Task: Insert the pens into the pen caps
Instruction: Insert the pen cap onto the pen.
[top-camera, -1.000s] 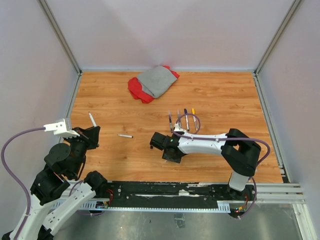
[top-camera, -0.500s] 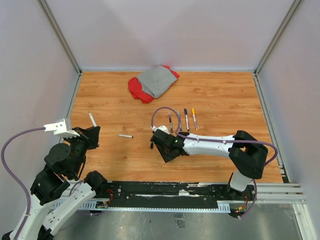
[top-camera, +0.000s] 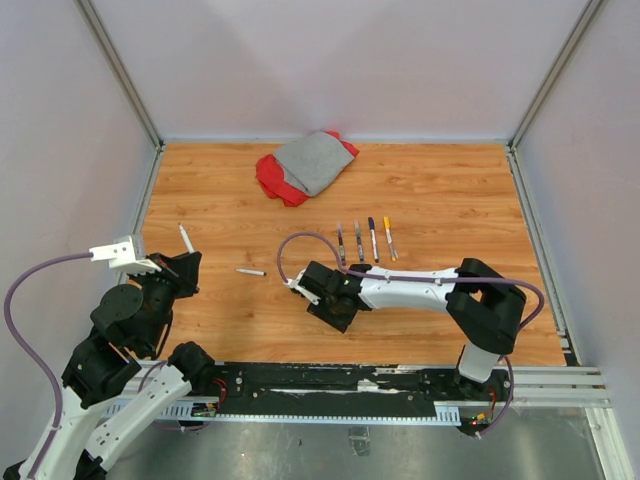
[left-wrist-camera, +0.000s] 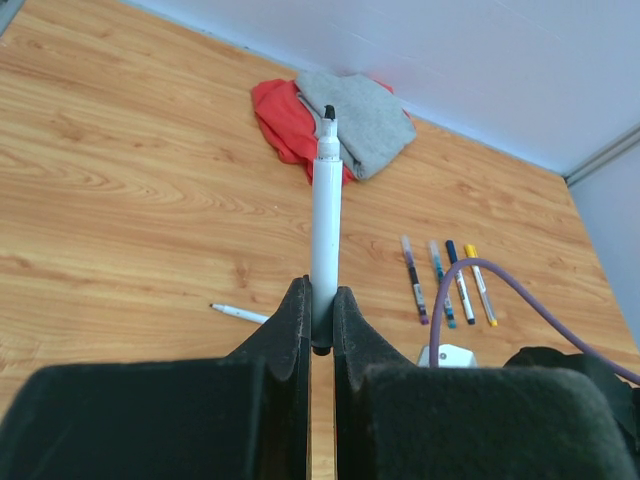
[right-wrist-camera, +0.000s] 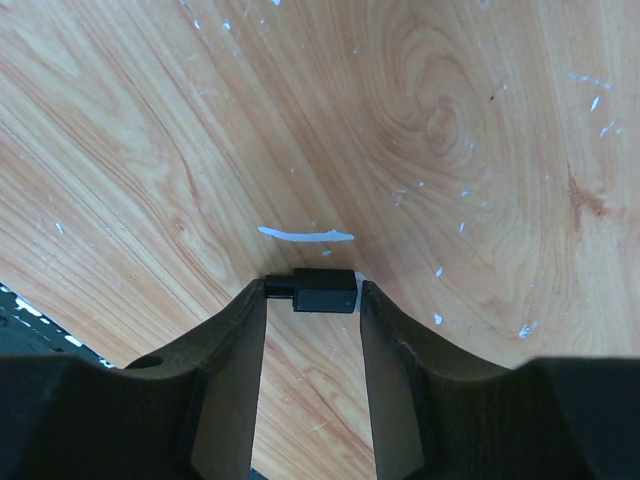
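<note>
Left wrist view: your left gripper (left-wrist-camera: 320, 305) is clamped on a white-barrelled marker pen with a dark tip (left-wrist-camera: 324, 200), which sticks straight out beyond the fingertips, over the near left corner of the wooden table (top-camera: 450, 200).
Your right gripper (right-wrist-camera: 312, 287) pinches a short black tube cap (right-wrist-camera: 325, 291) crosswise between its fingertips, low over the boards; whether it touches the wood is hard to judge. Four thin marker pens (top-camera: 363, 240) lie side by side right of the table's middle. A thin white pen (top-camera: 250, 272) lies alone between the grippers. A grey and red cloth (top-camera: 305, 165) sits bunched at the far edge.
</note>
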